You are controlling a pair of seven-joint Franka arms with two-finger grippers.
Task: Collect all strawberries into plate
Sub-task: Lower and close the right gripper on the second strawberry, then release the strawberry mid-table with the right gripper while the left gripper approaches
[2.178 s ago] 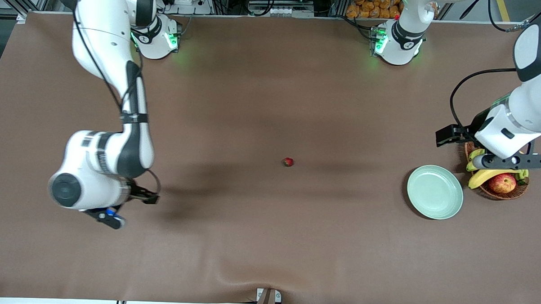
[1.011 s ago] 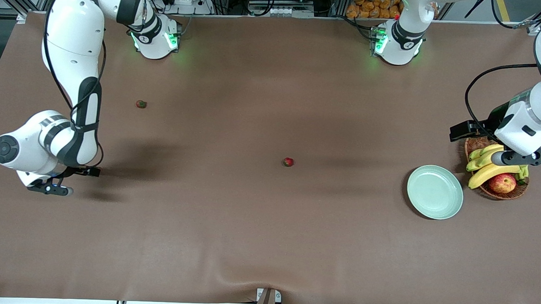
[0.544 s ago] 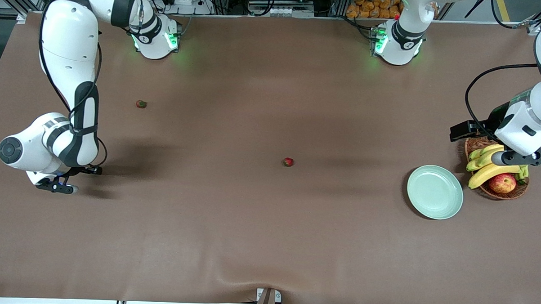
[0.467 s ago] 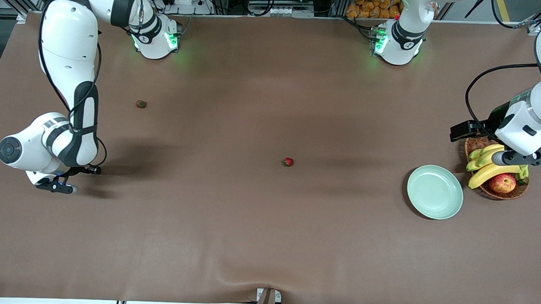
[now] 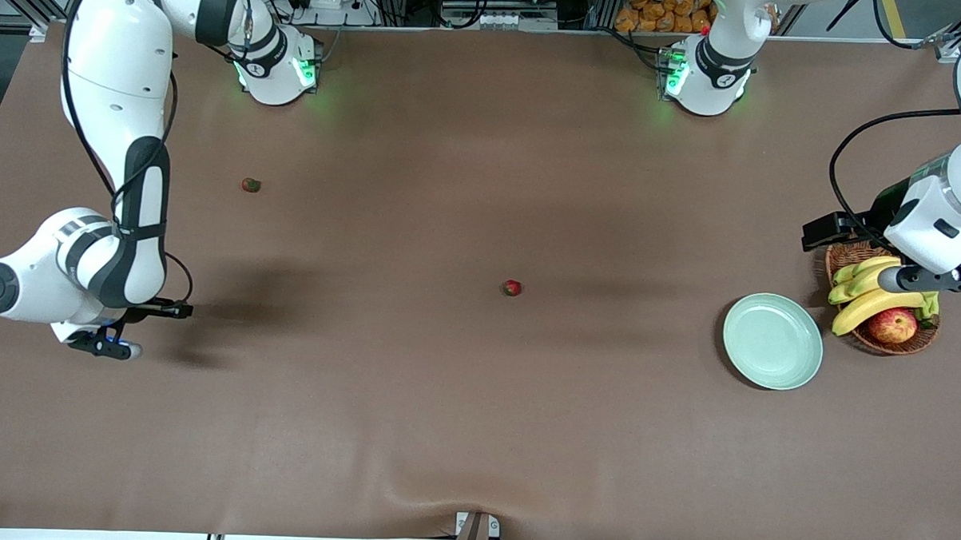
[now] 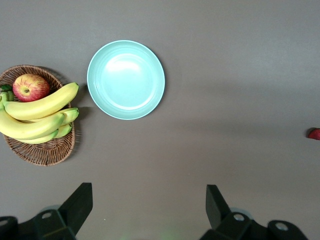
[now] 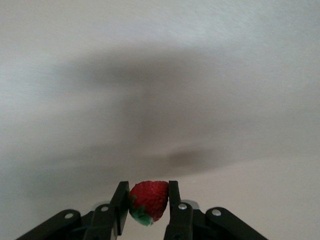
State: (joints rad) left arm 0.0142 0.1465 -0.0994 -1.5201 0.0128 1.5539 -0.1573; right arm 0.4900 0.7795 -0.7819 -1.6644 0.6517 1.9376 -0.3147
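While the right gripper hangs over bare table at the right arm's end, its fingers clamp a strawberry between them, red body w/ green leafy top pointing down toward the gripper body. From the front cam the gripper itself is mostly hidden under the arm's wrist, so the held berry can't be seen there; only the wrist assembly shows.

Two other strawberries lie on the brown table: one toward the right arm's end, farther from the front cam than the right gripper's spot, & one near mid-table, well apart from everything else. The mid-table berry also peeks in at the edge of the left wrist view.

Plate sits toward the left arm's end, pale mint-green, upright, nothing in it; same in the left wrist view. Just beside it, further toward the left arm's end, a wicker basket holds bananas & an apple. Basket & plate are near each other but not touching.

Left gripper hovers over the basket's area w/ jaws spread wide, nothing between the fingers. In the front cam its wrist overlaps the basket's rim farthest from the cam.
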